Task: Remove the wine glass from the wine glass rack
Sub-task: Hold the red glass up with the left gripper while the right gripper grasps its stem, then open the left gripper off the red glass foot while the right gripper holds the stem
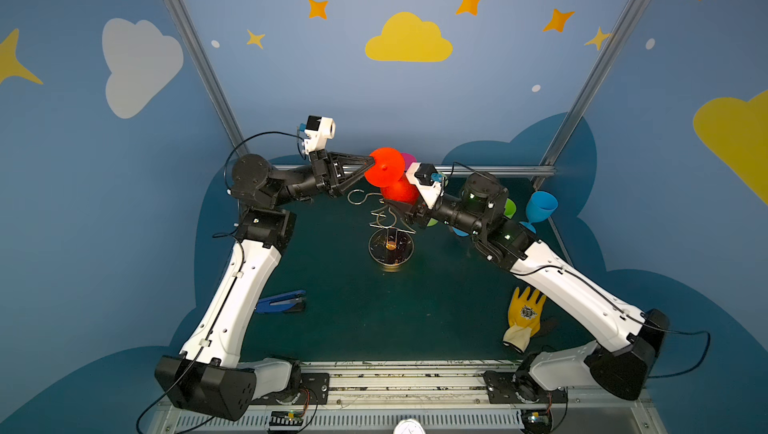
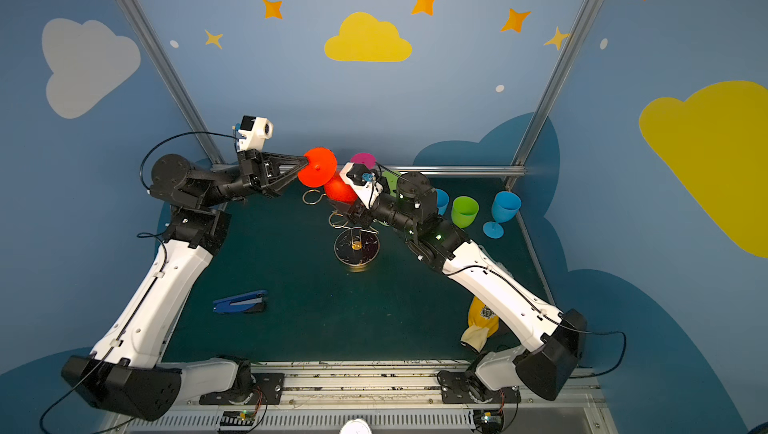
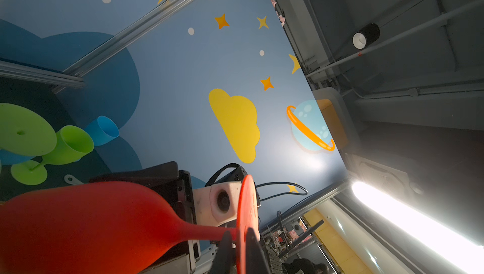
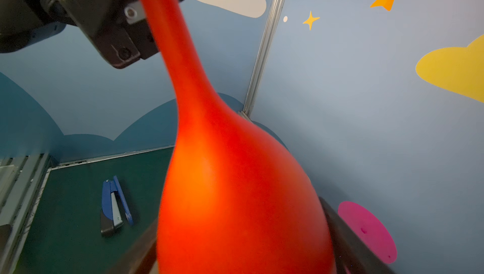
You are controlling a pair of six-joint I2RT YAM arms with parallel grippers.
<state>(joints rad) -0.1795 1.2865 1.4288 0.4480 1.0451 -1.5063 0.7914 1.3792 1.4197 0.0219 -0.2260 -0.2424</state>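
I find the dark green mat (image 1: 436,307) carrying everything. The left arm (image 1: 245,286) and right arm (image 1: 573,290) both reach in over its middle and meet above the rack (image 1: 391,247). The rack stands upright on its round mirrored base, gold loops spread at the top.

The red glass (image 1: 392,178) is in the air over those loops, between the two grippers. It is tilted, foot uppermost and toward the left arm, bowl lower and toward the right. I cannot tell whether it touches any wire.

The left gripper (image 3: 238,243) sits at the foot. Its fingers (image 3: 225,246) stand close together, one on each side of the thin disc's edge — whether they pinch it I cannot tell. The right gripper (image 4: 242,241) is at the bowl. Its fingers (image 4: 345,230) stand wide, one against each flank, closed on it.

A pink foot disc (image 1: 408,158) shows just behind the red glass; what carries it is hidden. A blue glass (image 1: 540,207) stands upright at the mat's far right corner, with a green glass (image 2: 464,212) upright just beside it. A yellow glove (image 1: 524,315) lies near the right arm. A blue stapler (image 1: 280,302) lies beside the left arm — well apart from the rack.
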